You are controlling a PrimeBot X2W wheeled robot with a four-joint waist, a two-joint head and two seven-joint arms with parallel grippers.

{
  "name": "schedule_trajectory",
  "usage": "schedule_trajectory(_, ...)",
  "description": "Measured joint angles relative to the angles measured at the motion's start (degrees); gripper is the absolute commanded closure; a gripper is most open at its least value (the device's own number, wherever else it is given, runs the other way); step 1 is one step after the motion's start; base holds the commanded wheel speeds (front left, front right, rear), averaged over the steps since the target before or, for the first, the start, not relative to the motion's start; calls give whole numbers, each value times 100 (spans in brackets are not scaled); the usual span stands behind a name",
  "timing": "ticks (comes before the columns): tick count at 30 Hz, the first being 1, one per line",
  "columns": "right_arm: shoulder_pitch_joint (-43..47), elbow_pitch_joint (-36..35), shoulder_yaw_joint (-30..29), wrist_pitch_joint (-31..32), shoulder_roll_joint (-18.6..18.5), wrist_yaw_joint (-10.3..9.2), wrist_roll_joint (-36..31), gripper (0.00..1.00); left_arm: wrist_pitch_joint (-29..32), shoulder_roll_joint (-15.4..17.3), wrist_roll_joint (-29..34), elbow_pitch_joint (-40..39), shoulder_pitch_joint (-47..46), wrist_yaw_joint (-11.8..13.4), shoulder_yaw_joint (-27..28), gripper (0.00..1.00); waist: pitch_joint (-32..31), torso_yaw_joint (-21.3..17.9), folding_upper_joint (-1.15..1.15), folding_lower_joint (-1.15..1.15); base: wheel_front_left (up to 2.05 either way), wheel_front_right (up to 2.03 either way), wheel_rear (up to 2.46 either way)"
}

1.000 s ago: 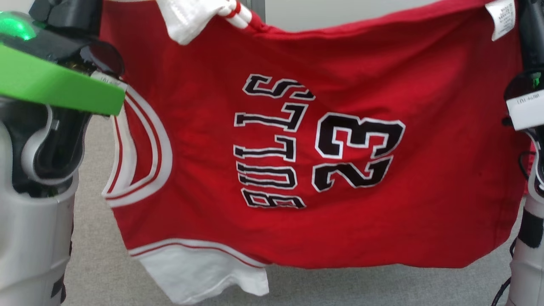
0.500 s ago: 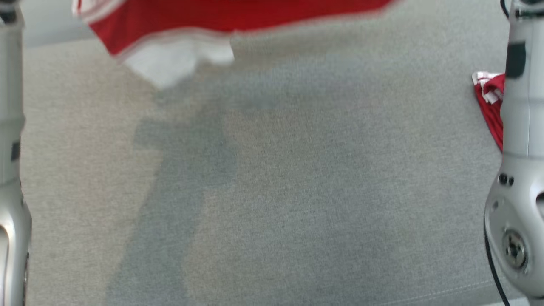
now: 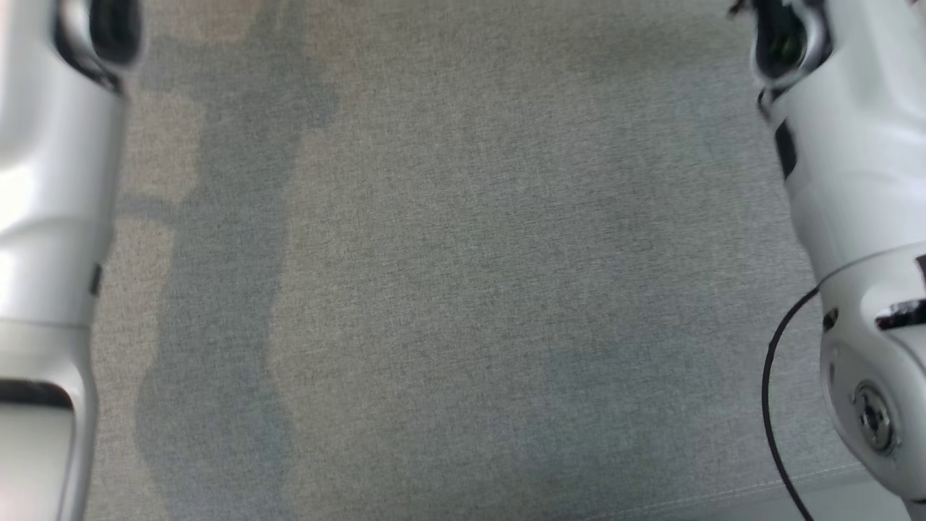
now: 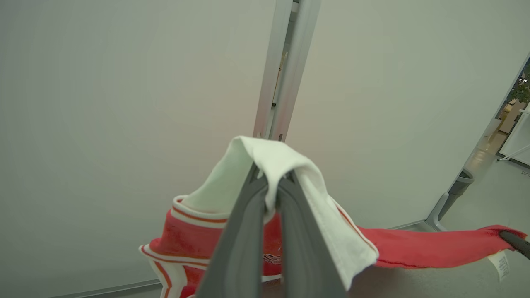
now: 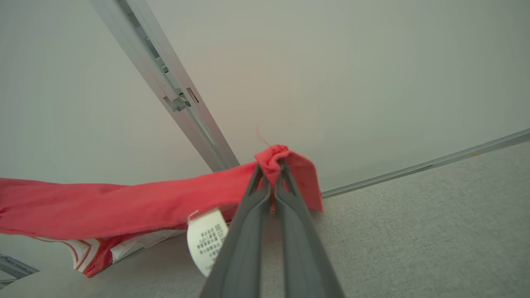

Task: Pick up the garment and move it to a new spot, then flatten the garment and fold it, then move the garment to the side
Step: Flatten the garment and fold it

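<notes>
L hand (image 4: 271, 182) clamped on white sleeve edge of red-and-white fabric jersey (image 4: 414, 248); R hand (image 5: 271, 169) pinches a red corner, white care label (image 5: 207, 240) dangling beside. Jersey stretched btwn them, above grey fabric tabletop (image 3: 463, 289).

Counted one red-and-white garment (image 4: 414, 248). Tallied two grippers: left gripper (image 4: 271, 184), right gripper (image 5: 272, 170). Logged two pale forearms: left forearm (image 3: 51, 217), right forearm (image 3: 846, 181). Noted one white care label (image 5: 207, 238), one black cable (image 3: 769, 391), one metal post (image 4: 285, 70).
</notes>
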Motion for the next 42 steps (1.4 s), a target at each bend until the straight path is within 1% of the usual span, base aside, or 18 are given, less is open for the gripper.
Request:
schedule_trajectory(3,272,130,327,-154,3,-1,162,100,-168,65,-359,-235,444,-4,-253,100,125,77,0,0,0,0,0)
schedule_trajectory(5,436,101,494,-243,7,-1,247,100,-275,177,-559,-454,738,-4,-398,100,149,127,0,0,0,0,0)
schedule_trajectory(7,687,-1,656,-312,5,-1,343,100,-365,299,-806,-695,1131,-4,-427,100,109,153,0,0,0,0,0)
schedule_trajectory(13,1460,-535,787,-390,-80,-1,668,100,-525,646,-1214,-1406,2203,-4,-231,100,-162,155,0,-1,0,0,0)
schedule_trajectory(16,1965,-847,775,-374,-168,-1,883,100,-544,721,-1266,-1794,2832,-1,-126,100,-338,156,0,-1,0,0,0)
schedule_trajectory(19,2499,-1235,779,-280,-224,0,1036,100,-552,779,-1239,-2292,3469,87,-15,100,-536,161,0,-1,0,0,0)
schedule_trajectory(22,3093,-1720,693,-86,-293,0,1232,100,-553,798,-1252,-2792,4208,231,37,100,-759,169,0,-2,0,0,0)
schedule_trajectory(25,3812,-2331,532,272,-377,0,1363,100,-568,856,-1302,-3355,5009,443,80,100,-1018,175,0,-2,0,0,0)
schedule_trajectory(30,4975,-3479,120,995,-388,2,1393,100,-568,1087,-1417,-4274,6217,856,169,100,-1413,175,0,-2,0,0,0)
schedule_trajectory(35,6161,-4814,-463,1741,-186,3,1218,100,-509,1359,-1462,-5152,7229,1244,200,100,-1761,187,0,-2,0,0,0)
schedule_trajectory(39,7019,-5738,-740,2296,-36,3,1157,100,-394,1486,-1473,-5629,7733,1448,145,100,-1967,223,0,-2,0,0,0)
schedule_trajectory(41,7416,-6121,-854,2548,-8,3,1245,100,-337,1485,-1560,-5746,7920,1500,86,100,-2062,246,0,-2,0,0,0)
schedule_trajectory(42,7585,-6222,-871,2619,-10,3,1421,100,-305,1478,-1595,-5756,7977,1525,59,100,-2105,256,0,-2,0,0,0)
